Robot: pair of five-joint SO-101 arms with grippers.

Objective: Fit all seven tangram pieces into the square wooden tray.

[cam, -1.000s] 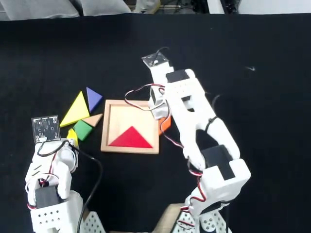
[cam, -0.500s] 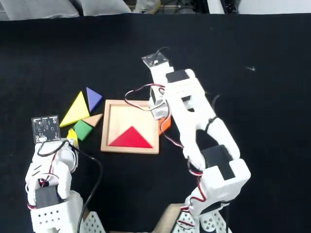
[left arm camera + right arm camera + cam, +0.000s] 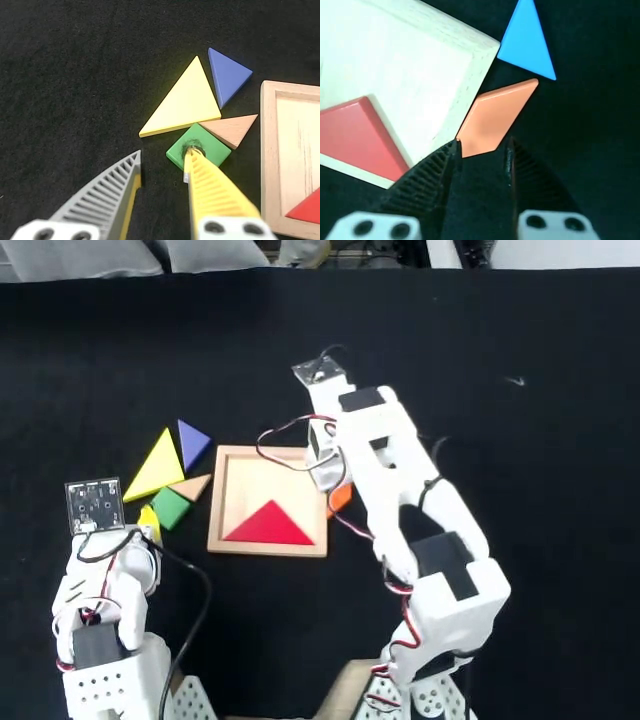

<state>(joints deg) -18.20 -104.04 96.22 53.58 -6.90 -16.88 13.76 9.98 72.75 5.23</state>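
Tray [image 3: 217,502] mid-table, red triangle [image 3: 268,524] seated inside along robot-side edge. Right gripper [image 3: 482,145] low by tray's right wall, jaws spread, straddling end of orange parallelogram [image 3: 496,117], which lies just outside tray. Light blue triangle [image 3: 526,41] lies just beyond. Left gripper [image 3: 164,154] also spread, one fingertip over green square [image 3: 210,146]. Yellow triangle [image 3: 185,102], dark blue triangle [image 3: 227,75] and tan triangle [image 3: 232,130] clustered left of tray.

From above, the white right arm [image 3: 390,470] covers most of the orange parallelogram wooden piece [image 3: 341,497], leaving a sliver beside the square wooden tray [image 3: 216,505]. In the left wrist view the picture's edge cuts off the tray and the red triangle piece [image 3: 307,210], and the yellow finger [image 3: 212,192] hides part of the green square piece [image 3: 212,145].
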